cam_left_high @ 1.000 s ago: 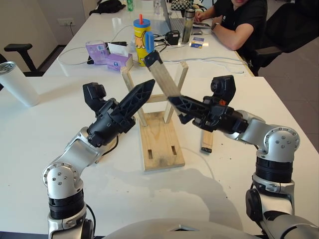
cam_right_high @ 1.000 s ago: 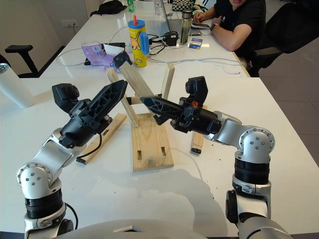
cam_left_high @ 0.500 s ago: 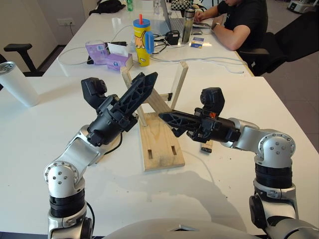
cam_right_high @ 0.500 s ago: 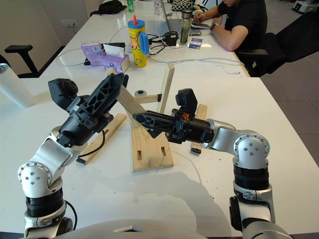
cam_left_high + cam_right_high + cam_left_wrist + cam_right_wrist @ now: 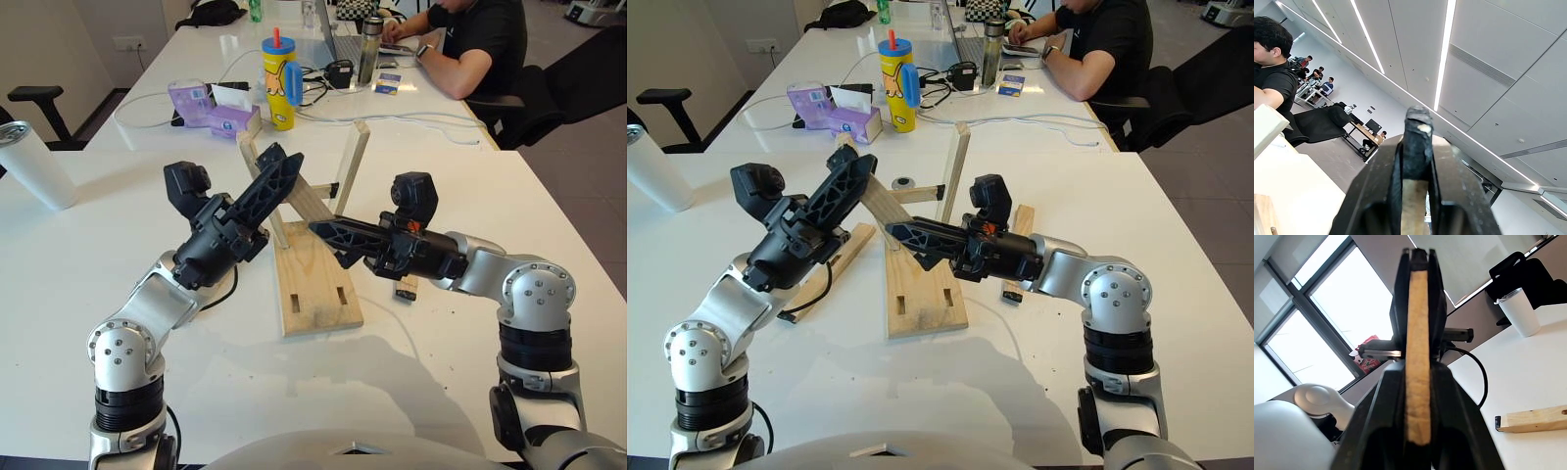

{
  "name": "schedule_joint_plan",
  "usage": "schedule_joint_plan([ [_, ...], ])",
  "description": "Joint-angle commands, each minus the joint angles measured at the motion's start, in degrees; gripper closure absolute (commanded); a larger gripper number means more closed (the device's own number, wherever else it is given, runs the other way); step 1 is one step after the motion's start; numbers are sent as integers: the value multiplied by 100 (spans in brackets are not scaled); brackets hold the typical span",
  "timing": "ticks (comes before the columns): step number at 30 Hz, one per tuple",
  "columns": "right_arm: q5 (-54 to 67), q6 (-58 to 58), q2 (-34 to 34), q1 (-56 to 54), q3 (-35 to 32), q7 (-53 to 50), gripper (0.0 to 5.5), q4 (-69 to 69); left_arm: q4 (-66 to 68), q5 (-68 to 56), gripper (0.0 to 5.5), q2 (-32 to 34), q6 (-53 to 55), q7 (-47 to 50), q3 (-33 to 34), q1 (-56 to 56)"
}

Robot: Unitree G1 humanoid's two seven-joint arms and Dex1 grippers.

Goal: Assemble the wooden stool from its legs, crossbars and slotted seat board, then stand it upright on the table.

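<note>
Stool: not built yet, parts spread over the white worktop (image 5: 1176, 225).
Seat board (image 5: 921, 289): flat on the worktop between the arms, slots facing up.
Leg frame (image 5: 955, 171): two legs joined by a crossbar (image 5: 921, 193), upright at the board's far end; cannot tell if seated in slots.
Held leg (image 5: 882, 204): slanted in the air over the board's far half, capped end up.
Loose leg (image 5: 847, 247): flat under the left arm.
Second loose leg (image 5: 1023, 217): flat beside the right arm.
Left tool (image 5: 273, 157): clamped on the held leg's capped top.
Right tool (image 5: 319, 227): clamped on its lower end.
Change: held leg was high and steep a second ago, now lower and flatter; left tool closed on its top.
Meaning: probably aiming the lower end at the board; nothing newly joined.
</note>
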Motion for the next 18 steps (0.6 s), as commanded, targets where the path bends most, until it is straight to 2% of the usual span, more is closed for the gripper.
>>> schedule_joint_plan([
  [1, -210, -70, -110, 87, 5, 44, 472, 10, 72, 30, 500, 1, -82, -69, 21, -16],
  [5, -69, -151, -8, 29, -111, -134, 428, 171, 234, 452, 506, 106, -44, -162, -13, 42],
  [11, 704, -434, 217, -309, -584, -842, 428, 779, 454, 835, 506, 215, -36, -409, 73, 211],
  [14, 422, -715, 316, -363, -684, -1261, 428, 1005, 576, 1114, 506, 361, -81, -511, 232, 282],
  [18, -797, -1381, 439, -351, -603, -1719, 428, 1230, 977, 2255, 506, 726, -377, -554, 508, 331],
])
